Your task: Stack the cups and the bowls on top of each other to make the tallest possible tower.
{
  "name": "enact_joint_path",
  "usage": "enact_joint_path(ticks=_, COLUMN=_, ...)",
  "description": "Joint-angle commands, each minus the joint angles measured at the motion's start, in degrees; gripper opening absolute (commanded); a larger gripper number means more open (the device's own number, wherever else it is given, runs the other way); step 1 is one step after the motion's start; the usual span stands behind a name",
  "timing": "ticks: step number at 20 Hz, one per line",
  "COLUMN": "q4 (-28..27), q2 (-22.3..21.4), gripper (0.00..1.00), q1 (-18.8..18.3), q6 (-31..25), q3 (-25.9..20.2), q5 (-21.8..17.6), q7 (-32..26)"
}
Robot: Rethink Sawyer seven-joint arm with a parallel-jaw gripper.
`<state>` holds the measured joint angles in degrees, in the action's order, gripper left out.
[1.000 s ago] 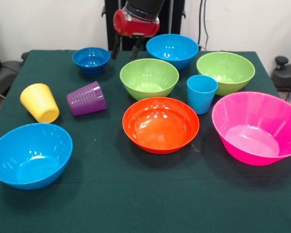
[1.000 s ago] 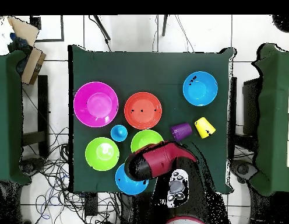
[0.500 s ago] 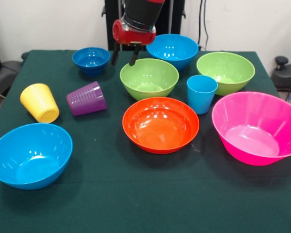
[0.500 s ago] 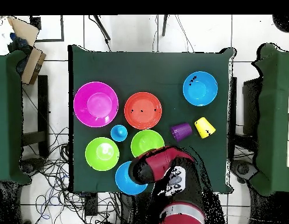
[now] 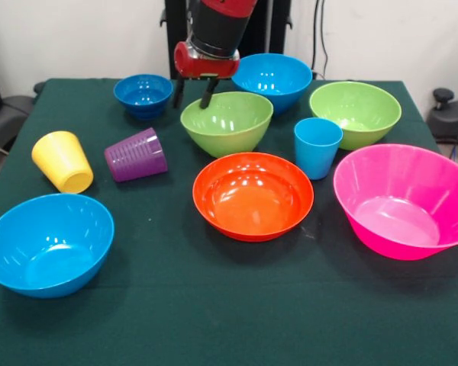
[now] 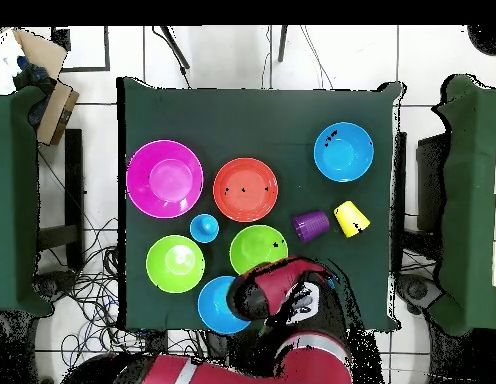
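Note:
My gripper [image 5: 192, 99] is open, low over the table's far side. Its left finger [image 5: 208, 97] meets the rim of a lime green bowl [image 5: 227, 122] [image 6: 258, 248], which sits tilted; the right finger hangs outside the bowl. Beside it are the small dark blue bowl [image 5: 143, 93] and a light blue bowl [image 5: 271, 76]. The second green bowl [image 5: 355, 113], light blue cup [image 5: 317, 146], pink bowl [image 5: 401, 200], orange bowl [image 5: 253, 194] and another light blue bowl [image 5: 47, 242] stand upright. The yellow cup [image 5: 62, 161] and purple cup [image 5: 136, 155] lie on their sides.
A dark green cloth [image 5: 214, 305] covers the table. In the overhead view the red arm [image 6: 277, 290] hides the gripper, the dark blue bowl and part of a light blue bowl [image 6: 214, 305]. Cardboard boxes [image 6: 47, 90] sit off the table.
The gripper came down and slightly right to the green bowl's rim. That bowl has slid a little toward the purple cup and tipped. Nothing else moved.

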<state>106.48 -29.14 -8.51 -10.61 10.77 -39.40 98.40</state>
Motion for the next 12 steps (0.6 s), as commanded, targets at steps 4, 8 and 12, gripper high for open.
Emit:
enact_joint_path(ticks=4, q4=-4.91, q2=4.97, gripper=1.0, q1=1.18, q6=5.03, q3=-1.82, q5=0.32, q7=7.56)
enact_joint_path(ticks=8, q4=-5.38, q2=5.75, gripper=1.0, q1=1.37, q6=5.6, q3=-1.38, q5=0.47, q7=7.57)
enact_joint_path(ticks=12, q4=-5.51, q2=5.99, gripper=1.0, q1=1.36, q6=5.49, q3=-1.33, q5=0.75, q7=7.25)
